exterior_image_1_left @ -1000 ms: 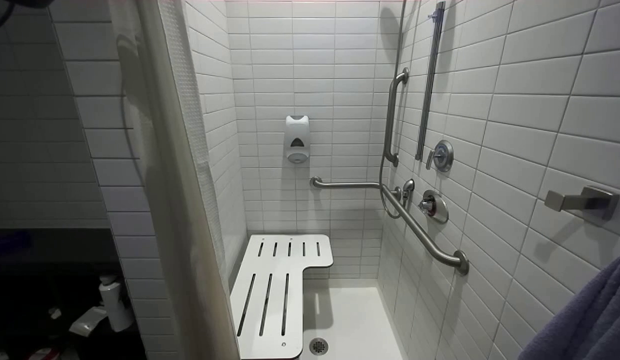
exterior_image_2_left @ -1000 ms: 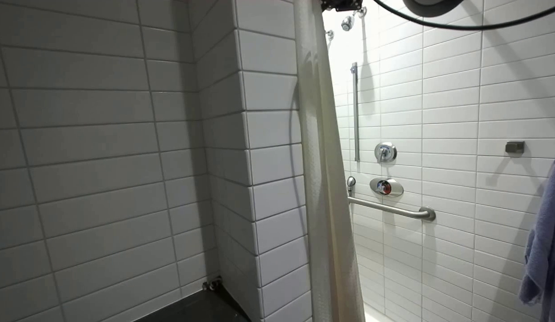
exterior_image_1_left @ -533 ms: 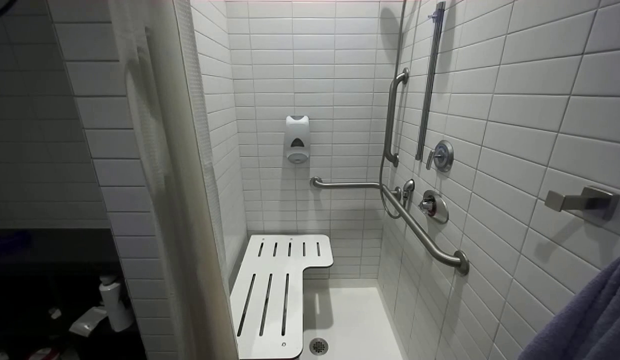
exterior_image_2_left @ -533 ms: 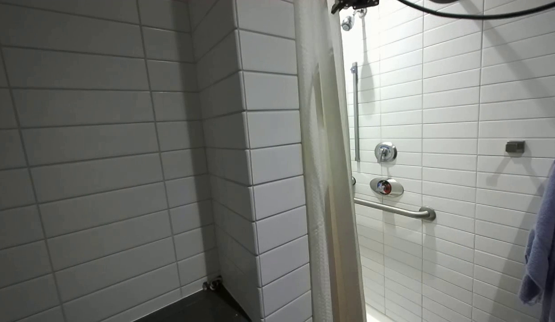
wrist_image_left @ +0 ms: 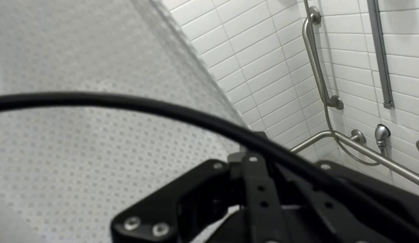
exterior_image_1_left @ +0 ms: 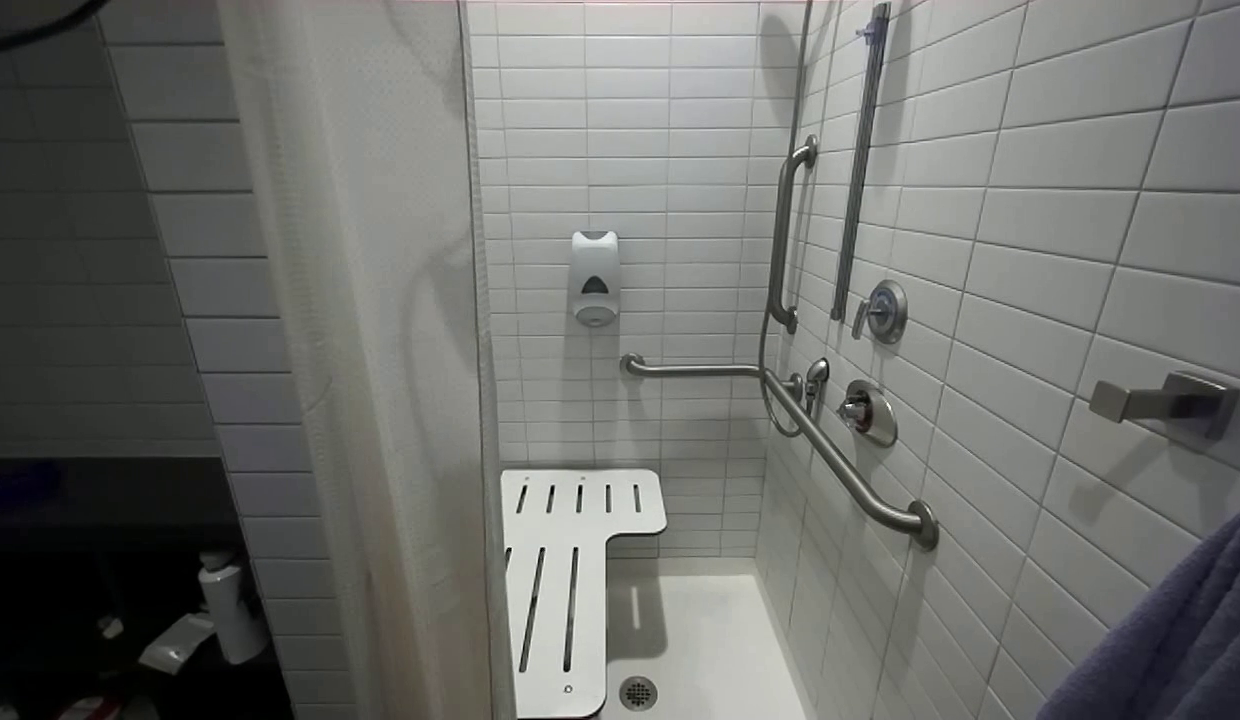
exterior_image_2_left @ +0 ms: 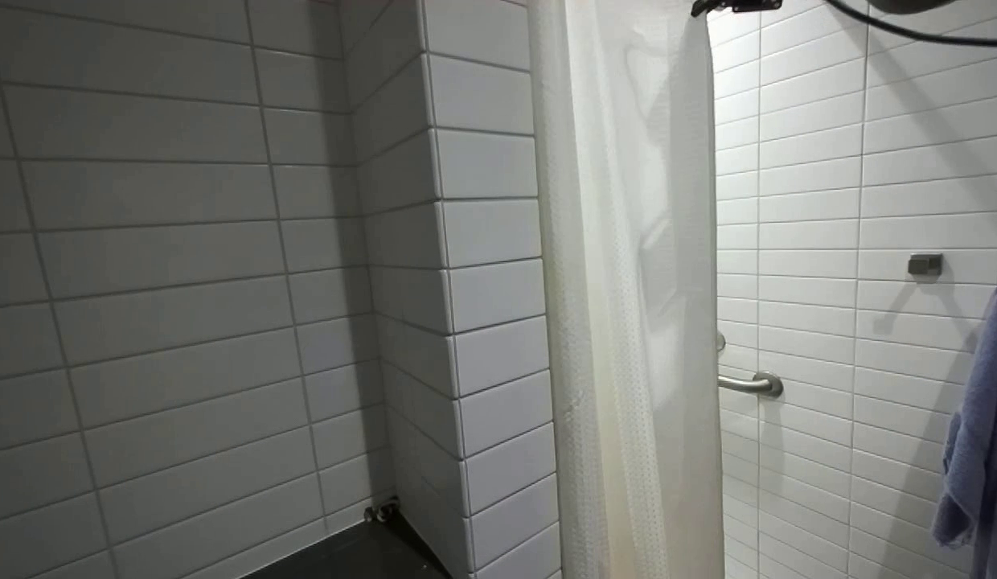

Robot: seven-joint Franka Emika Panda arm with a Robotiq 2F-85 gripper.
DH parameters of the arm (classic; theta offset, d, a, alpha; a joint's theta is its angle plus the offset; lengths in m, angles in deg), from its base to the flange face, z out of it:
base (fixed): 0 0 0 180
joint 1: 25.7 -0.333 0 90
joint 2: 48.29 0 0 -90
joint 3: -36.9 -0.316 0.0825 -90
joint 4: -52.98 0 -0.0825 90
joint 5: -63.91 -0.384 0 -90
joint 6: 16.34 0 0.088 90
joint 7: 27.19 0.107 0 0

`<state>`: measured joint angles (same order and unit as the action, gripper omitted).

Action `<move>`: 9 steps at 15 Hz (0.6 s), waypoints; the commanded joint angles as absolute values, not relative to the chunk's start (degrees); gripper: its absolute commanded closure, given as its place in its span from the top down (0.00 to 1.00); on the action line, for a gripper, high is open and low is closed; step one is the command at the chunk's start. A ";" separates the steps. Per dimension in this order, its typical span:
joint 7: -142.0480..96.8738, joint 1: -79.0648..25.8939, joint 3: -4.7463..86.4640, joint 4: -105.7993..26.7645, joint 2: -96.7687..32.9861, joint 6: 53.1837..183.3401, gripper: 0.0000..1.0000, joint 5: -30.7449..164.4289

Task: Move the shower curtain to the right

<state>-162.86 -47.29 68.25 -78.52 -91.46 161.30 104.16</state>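
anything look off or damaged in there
A thick black cable arcs across the wrist view, in front of the off-white textured shower curtain and part of the black-and-grey fingers. It looks odd because it partly blocks that view. I see no spill or damage.

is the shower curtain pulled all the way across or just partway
Just partway: in an exterior view, the shower curtain hides part of the slatted seat, while the soap dispenser and drain show uncovered.

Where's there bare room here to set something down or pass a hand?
Free: the seat past the curtain, and the floor between seat and wall. For a hand: between curtain and towel. Crowded: around the bottle, amid dim clutter, and by the end effector.
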 commanded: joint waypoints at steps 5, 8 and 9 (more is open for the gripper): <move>-181.57 -58.32 85.03 -85.43 -110.38 158.68 0.28 102.78; -176.20 -58.45 86.44 -82.83 -107.96 157.06 0.19 108.44; -176.27 -58.84 87.77 -83.75 -109.84 156.18 0.26 109.75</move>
